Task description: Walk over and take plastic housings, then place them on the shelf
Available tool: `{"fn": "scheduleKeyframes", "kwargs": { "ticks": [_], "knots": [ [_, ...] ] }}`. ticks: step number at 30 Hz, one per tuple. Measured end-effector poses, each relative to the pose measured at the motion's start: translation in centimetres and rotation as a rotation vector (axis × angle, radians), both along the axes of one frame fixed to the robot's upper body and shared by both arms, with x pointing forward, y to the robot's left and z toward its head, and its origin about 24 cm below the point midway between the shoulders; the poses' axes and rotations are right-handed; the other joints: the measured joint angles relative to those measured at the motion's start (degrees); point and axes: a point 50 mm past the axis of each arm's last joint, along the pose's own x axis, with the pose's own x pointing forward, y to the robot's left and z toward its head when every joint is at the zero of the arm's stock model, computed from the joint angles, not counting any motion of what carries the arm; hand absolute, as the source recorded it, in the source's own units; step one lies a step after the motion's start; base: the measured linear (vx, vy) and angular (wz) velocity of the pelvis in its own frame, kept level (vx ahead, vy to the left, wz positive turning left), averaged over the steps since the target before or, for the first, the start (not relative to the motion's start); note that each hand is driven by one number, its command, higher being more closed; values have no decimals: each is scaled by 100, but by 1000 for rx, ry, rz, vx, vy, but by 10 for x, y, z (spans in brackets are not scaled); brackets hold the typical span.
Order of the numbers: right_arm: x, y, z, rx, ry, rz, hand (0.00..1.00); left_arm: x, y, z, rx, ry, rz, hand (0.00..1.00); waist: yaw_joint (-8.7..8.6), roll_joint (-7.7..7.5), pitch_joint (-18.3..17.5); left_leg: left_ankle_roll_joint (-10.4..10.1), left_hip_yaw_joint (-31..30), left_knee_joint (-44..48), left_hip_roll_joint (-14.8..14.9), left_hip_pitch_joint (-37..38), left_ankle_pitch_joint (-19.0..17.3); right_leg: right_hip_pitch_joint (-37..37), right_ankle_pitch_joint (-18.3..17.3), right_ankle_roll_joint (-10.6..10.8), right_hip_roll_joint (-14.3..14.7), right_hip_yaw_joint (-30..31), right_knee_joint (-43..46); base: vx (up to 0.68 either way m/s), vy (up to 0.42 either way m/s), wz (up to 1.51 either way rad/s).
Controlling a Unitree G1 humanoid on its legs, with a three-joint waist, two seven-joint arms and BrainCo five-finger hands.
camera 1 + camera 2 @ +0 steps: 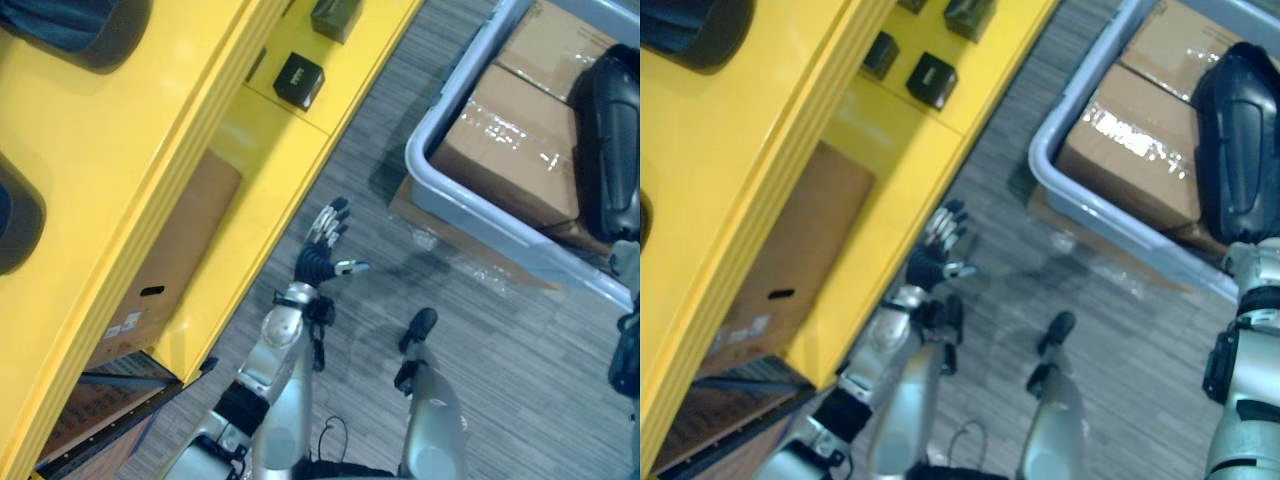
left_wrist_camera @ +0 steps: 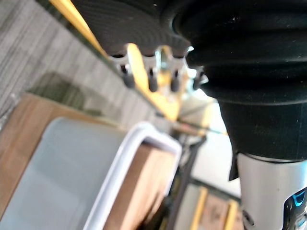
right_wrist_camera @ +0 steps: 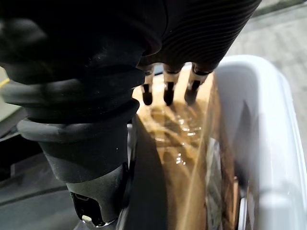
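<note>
Take step in hand, nothing lifted yet. The plastic housing (image 1: 1240, 140), black and glossy, is lying in the grey bin (image 1: 480, 228) at the upper right of the frame, resting on the cardboard boxes (image 1: 510, 140). Its long axis is running top to bottom of the frame, slightly tilted. The rounded end is pointing at the top edge and the lower end is pointing down toward the right wrist.

The right hand (image 3: 165, 91) is hanging over the bin just beside the housing, fingers sticking out straight above a taped box and curling round nothing. Whether it is touching the housing, cannot tell.

The left hand (image 1: 318, 250) is hovering over the floor (image 1: 500, 350) mid-frame beside the yellow shelf (image 1: 120, 200), fingers spread, holding nothing. Two small black boxes (image 1: 298, 80) are sitting on a lower shelf board, upper middle.

Next move, my read: right fingers closing on the housing's near edge, with the left hand probably helping since it looks bulky. Then lifting it clear of the bin wall and turning to the shelf at frame left.
</note>
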Motion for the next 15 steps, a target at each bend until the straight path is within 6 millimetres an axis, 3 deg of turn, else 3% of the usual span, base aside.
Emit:
{"fn": "scheduleKeyframes", "kwargs": {
  "ticks": [9, 15],
  "knots": [
    [13, 15, -1, -129, 11, 103, 0, 0, 2, -5, 9, 17, 5, 0, -54, -13, -7, -27, 27, -131, 68, 103, 133, 76, 48, 42, 91, 22, -126, -33, -23, -3],
    [34, 43, 26, -292, -92, 202, 0, -3, 1, -11, 17, 46, 0, 0, -61, -14, -7, -73, 29, -190, 138, 134, 205, 86, 125, -28, 180, 22, -193, 0, -23, -1]
  ]
}}
